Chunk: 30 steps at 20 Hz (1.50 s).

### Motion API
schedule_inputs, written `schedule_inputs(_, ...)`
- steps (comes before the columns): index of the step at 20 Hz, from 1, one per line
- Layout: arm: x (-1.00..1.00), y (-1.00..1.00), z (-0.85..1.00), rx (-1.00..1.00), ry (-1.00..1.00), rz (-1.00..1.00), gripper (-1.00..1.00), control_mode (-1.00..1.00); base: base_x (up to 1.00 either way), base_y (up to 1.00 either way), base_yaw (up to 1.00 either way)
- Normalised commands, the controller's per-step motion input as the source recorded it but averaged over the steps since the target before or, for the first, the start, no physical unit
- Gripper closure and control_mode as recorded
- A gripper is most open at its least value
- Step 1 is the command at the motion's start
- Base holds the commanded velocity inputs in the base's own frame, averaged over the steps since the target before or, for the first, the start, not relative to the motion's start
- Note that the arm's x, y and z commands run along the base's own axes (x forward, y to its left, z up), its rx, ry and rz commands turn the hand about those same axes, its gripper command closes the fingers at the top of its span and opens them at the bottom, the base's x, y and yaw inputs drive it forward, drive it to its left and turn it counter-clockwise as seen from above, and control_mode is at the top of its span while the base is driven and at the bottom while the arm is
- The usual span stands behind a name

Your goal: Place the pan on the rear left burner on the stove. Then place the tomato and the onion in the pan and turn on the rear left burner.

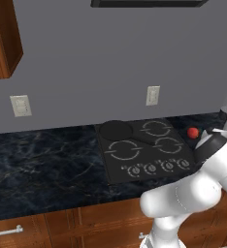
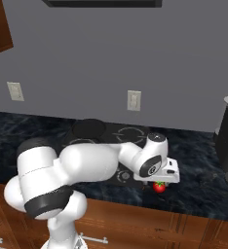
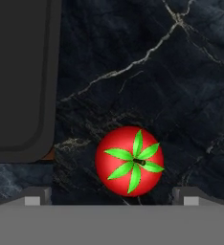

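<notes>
From the left base view I see the stove (image 1: 147, 152) set into the dark marble counter (image 1: 42, 164), its knob row along the front edge. The pan (image 1: 116, 130) sits on the rear left burner, covering its ring, so I cannot see the burner markings themselves. The onion (image 1: 193, 132) lies on the counter just off the stove's right edge, toward the back. My arm (image 1: 193, 193) rises at the lower right, elbow bent, with the forearm reaching up and rightward past the stove's front right corner; the hand itself is hidden from here.

In the right base view the arm comes up from the lower left, the big shoulder links low and the forearm stretched level across the stove's front half. The wrist turns downward at the stove's right edge, and the gripper (image 2: 160, 182) points straight down at the counter. The tomato (image 2: 159, 186) sits directly beneath it, partly hidden by the hand. The pan (image 2: 89, 128) shows at the stove's rear left.

In the hand view I look straight down on the tomato (image 3: 129, 161), green stem star up, resting on the marble between the two fingertips (image 3: 37, 197). The jaws stand wide, one tip on each side of the tomato and both clear of it. A rounded corner of the stove's (image 3: 18, 81) black glass lies beside it.
</notes>
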Motion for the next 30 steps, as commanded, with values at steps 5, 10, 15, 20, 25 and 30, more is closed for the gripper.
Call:
schedule_inputs(5,0.01,-0.12,0.00,0.00,0.00,0.00,-1.00,-1.00,0.00,0.00,0.00)
schedule_inputs(10,0.00,-0.01,0.00,0.00,0.00,0.00,-1.00,-1.00,0.00,0.00,0.00)
schedule_inputs(15,0.00,0.00,-0.05,0.00,0.00,0.00,-1.00,-1.00,0.00,0.00,0.00)
schedule_inputs(20,0.00,0.00,-0.08,0.00,0.00,0.00,-1.00,-1.00,0.00,0.00,0.00)
schedule_inputs(25,0.05,0.00,-0.17,0.00,0.00,0.00,-1.00,-1.00,0.00,0.00,0.00)
schedule_inputs(30,0.11,0.00,-0.04,0.00,0.00,0.00,-1.00,-1.00,0.00,0.00,0.00)
